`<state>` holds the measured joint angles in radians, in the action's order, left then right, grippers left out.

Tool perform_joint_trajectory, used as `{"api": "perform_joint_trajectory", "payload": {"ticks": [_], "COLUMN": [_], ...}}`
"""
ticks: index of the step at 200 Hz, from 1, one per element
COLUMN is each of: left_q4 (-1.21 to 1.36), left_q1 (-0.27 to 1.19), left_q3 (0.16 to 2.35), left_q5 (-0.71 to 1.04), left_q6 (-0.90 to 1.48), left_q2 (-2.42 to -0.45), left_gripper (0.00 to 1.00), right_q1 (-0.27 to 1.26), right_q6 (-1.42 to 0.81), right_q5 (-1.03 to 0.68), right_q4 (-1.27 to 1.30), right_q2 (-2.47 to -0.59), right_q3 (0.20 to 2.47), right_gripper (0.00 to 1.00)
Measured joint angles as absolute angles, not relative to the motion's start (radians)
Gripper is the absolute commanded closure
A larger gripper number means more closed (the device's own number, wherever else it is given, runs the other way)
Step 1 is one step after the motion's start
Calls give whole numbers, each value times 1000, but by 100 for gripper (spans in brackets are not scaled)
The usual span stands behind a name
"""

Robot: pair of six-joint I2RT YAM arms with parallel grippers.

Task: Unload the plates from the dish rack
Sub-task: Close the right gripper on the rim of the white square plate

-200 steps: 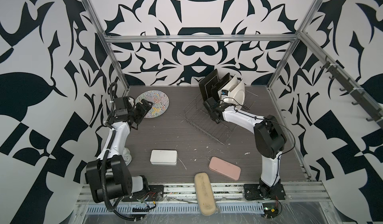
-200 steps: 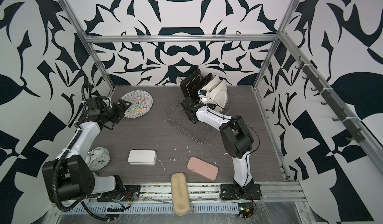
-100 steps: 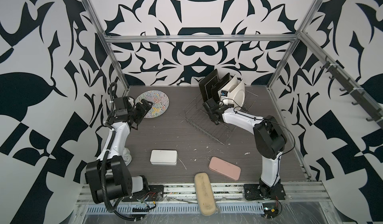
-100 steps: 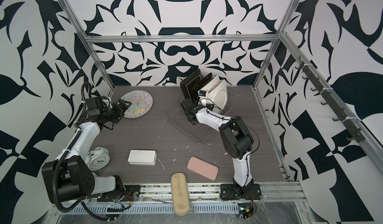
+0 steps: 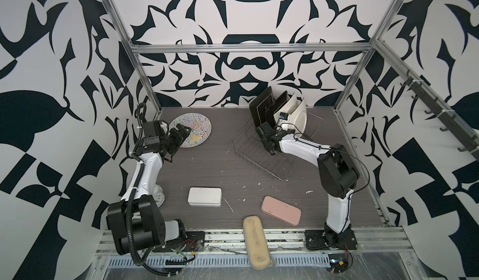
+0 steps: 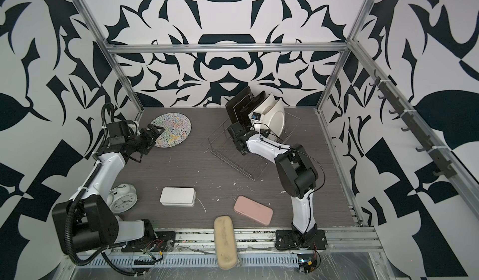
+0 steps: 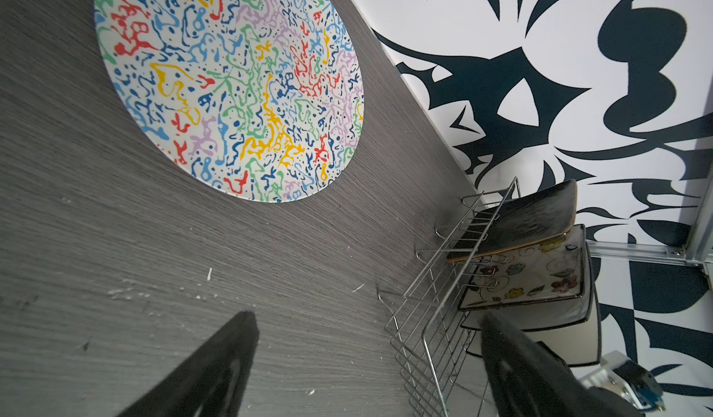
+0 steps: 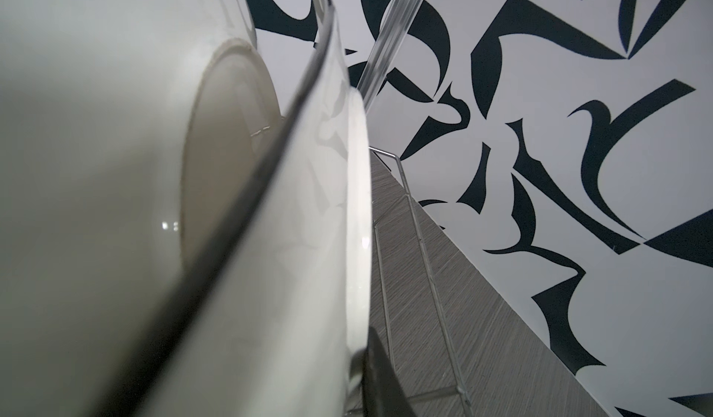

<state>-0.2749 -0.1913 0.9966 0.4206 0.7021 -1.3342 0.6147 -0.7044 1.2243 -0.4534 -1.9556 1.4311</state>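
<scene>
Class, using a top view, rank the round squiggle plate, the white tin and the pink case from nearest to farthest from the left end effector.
1. The round squiggle plate: at the far left of the table, right beside the left end effector.
2. The white tin: towards the front, left of centre.
3. The pink case: at the front, right of centre.

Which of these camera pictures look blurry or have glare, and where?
Right wrist view: the white-backed plate fills the foreground, out of focus, with glints; the wall is sharper. Left wrist view: the left tool is two blurred dark shapes, the squiggle plate crisp. Both top views: sharp, evenly lit.
</scene>
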Motion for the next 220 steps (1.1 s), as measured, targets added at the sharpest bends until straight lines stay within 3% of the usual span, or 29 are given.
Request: {"api": "perform_joint_trajectory", "payload": {"ticks": [158, 220], "left_q4": [-275, -275], "left_q1": [-191, -191], "left_q3": [997, 997], "left_q5": [428, 428], "left_q6": [702, 702], "left_q2": [-1334, -1316], "left_gripper": [6, 6], "right_q1": [643, 669], "right_q6": [-764, -651], "right_q5": [1346, 1368], "right_q4": [-551, -520], "right_q2": [-1949, -1835], "right_q3": [1458, 1452], "right_gripper": [100, 100]}}
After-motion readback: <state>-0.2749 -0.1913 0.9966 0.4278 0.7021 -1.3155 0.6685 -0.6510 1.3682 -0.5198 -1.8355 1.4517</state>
